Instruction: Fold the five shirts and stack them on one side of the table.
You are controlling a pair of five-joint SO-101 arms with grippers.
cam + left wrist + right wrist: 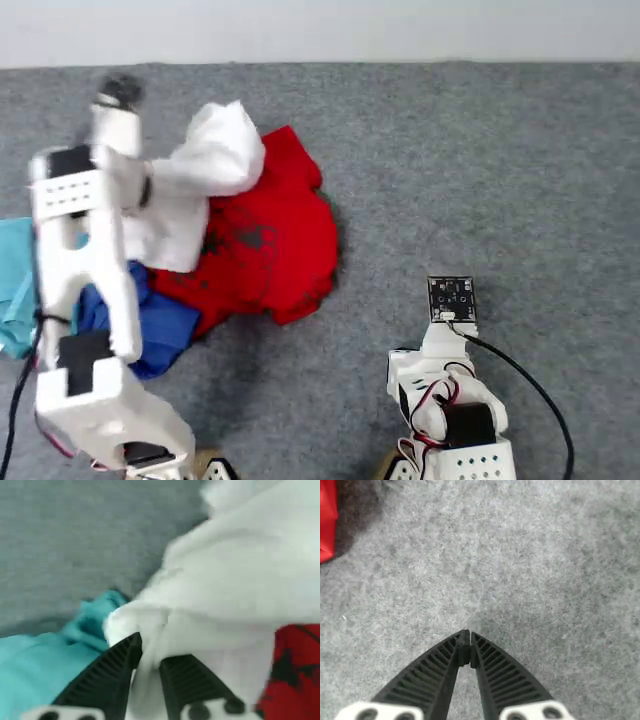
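High view. The shirts lie in a heap at the left of the frame, none folded. The white shirt [215,155] is on top, bunched and lifted, at upper left. The red shirt [270,250] spreads under it toward the centre, crumpled, with a dark print on it. The blue shirt [160,325] shows below the red one at lower left, touching it. The teal shirt [12,270] sits at the left edge, partly behind the left arm [85,260]. That arm runs from the lower left corner up across the heap, blurred at its upper end. The table [480,170] has a grey felt surface.

Left wrist view. The left gripper [150,652] pinches a fold of the white shirt [225,580], with cloth caught between its black ribbed fingers [112,667]. The teal shirt [45,655] is beside the pinched fold, and a patch of the red shirt [295,670] is on the other side. Grey table [75,540] lies beyond.

The right arm [445,400] sits at the lower centre-right of the high view, well apart from the heap, with a black cable [520,380] curving off it.

Right wrist view. The right gripper [467,650] has its tips pressed together with nothing between them, over the table [520,555]. An edge of the red shirt [326,520] shows at the far side.
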